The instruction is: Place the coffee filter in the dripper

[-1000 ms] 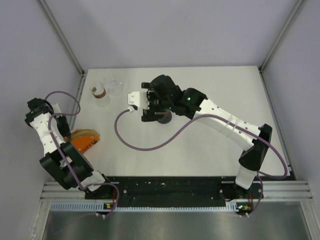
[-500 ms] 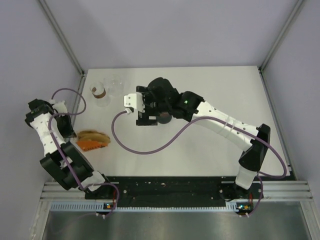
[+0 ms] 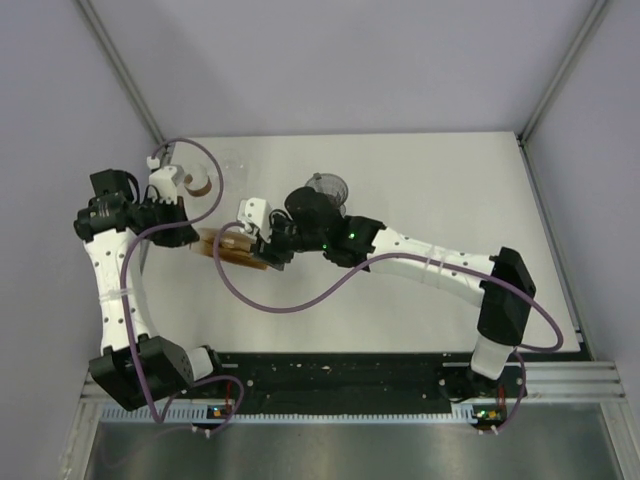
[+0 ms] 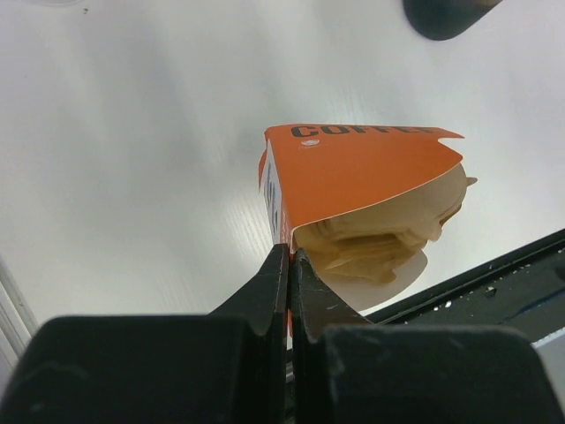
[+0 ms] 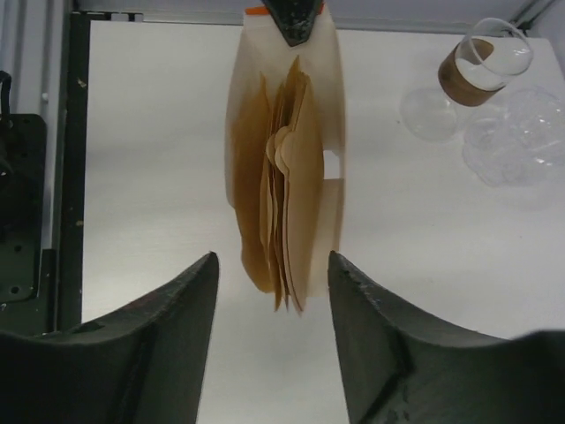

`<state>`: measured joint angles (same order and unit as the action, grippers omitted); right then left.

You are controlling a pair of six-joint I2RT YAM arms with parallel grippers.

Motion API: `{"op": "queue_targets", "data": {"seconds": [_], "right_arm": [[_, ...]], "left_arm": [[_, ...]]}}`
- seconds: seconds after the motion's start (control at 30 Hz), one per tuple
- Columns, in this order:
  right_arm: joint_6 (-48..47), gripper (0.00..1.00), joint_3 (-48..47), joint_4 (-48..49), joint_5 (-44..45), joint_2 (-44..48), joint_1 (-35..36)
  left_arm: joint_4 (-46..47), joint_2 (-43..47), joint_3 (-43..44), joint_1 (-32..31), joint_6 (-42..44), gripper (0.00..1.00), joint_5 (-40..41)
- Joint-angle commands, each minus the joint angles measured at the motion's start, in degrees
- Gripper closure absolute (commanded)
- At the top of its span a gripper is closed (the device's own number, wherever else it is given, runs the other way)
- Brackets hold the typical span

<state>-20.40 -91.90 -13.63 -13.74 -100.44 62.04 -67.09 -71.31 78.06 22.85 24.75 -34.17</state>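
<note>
Both my arms had swung inward since a second before. My left gripper [image 4: 289, 258] had carried the orange filter pack [image 4: 353, 177] from the left side toward the middle of the table [image 3: 450, 180], its fingers clamped on the pack's corner. My right gripper [image 5: 272, 261] faced the brown filters [image 5: 291, 203] fanned inside the pack, fingers spread wide, not touching them.

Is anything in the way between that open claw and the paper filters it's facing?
Nothing visible: the coffee filters fan from the pack straight ahead of the open right end effector, unobstructed.
</note>
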Motion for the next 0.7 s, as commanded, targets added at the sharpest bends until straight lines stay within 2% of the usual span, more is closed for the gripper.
{"op": "queue_targets", "data": {"seconds": [0.0,0.17,0.27,0.37,0.5,0.67], "right_arm": [[6.69,0.52,4.08,9.40,-1.82,3.14,1.15],[4.24,0.66,8.83,9.93,-1.38,6.56,2.99],[2.12,0.69,13.74,12.74,-4.88,9.90,4.66],[3.96,0.73,17.79,16.96,-9.46,10.71,4.76],[4.58,0.76,17.63,17.23,-10.69,8.34,4.76],[5.37,0.77,15.44,15.48,-16.31,4.47,4.76]], "left_arm": [[-1.90,2.31,3.76,-1.23,-1.46,1.00,-2.74],[-3.57,2.93,4.20,-1.76,-2.60,1.00,-2.65],[-4.36,3.28,3.94,-2.28,-3.22,1.00,-2.13],[-5.07,3.63,3.85,-2.63,-3.48,1.00,-1.86],[-5.77,3.37,3.94,-3.25,-4.62,1.00,-0.72],[-6.21,2.58,2.45,-4.31,-6.91,1.00,1.91]]}}
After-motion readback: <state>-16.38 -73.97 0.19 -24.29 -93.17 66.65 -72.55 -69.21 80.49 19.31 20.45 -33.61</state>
